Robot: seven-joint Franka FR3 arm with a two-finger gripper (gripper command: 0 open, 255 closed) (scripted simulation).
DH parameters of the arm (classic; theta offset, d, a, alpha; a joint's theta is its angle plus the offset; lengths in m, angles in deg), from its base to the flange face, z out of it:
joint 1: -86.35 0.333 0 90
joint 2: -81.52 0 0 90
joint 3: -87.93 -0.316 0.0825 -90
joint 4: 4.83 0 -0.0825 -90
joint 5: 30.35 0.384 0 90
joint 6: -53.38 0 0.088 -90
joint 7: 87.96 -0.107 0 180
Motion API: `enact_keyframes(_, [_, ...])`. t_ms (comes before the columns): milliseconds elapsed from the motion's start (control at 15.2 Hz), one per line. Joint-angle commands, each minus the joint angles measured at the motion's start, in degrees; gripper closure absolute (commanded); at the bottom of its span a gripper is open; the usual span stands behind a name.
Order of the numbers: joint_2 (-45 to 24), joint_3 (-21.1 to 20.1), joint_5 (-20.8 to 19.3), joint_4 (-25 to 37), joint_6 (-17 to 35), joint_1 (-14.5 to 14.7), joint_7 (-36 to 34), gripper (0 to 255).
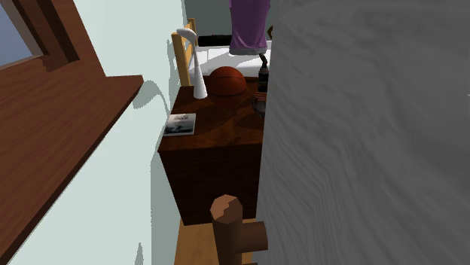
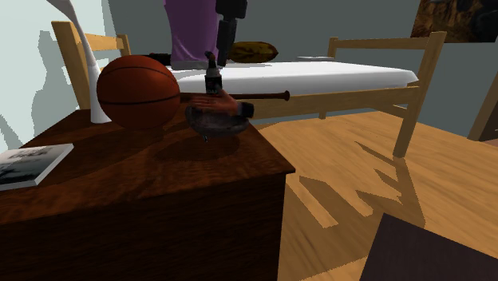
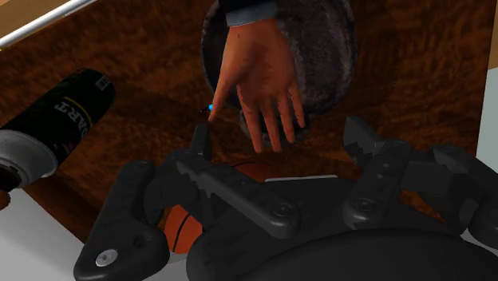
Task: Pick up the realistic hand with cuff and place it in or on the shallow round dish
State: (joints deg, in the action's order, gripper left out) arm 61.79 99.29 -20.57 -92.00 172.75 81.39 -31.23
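1 ea.: hand (image 3: 259,76), dish (image 3: 327,56), ball (image 2: 137,90), bottle (image 3: 60,112), book (image 2: 28,164)

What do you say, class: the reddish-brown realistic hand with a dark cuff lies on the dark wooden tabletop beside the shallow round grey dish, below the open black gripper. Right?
Not quite. The hand lies in the dish, not on the tabletop beside it, as the wrist view shows. The gripper is indeed open over it.

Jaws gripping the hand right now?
No: in the wrist view the hand lies across the dish, and the jaws stand wide apart without clasping it.
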Motion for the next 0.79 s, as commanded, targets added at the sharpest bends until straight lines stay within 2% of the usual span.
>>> enact_keyframes(0, [0.01,0.0,0.0,0.0,-0.01,0.0,0.0,0])
enact_keyframes(264, [2.64,0.37,-0.74,3.29,-5.88,-0.11,-0.5,0])
enact_keyframes(726, [2.64,0.37,-0.75,3.29,-5.88,-0.11,-0.5,0])
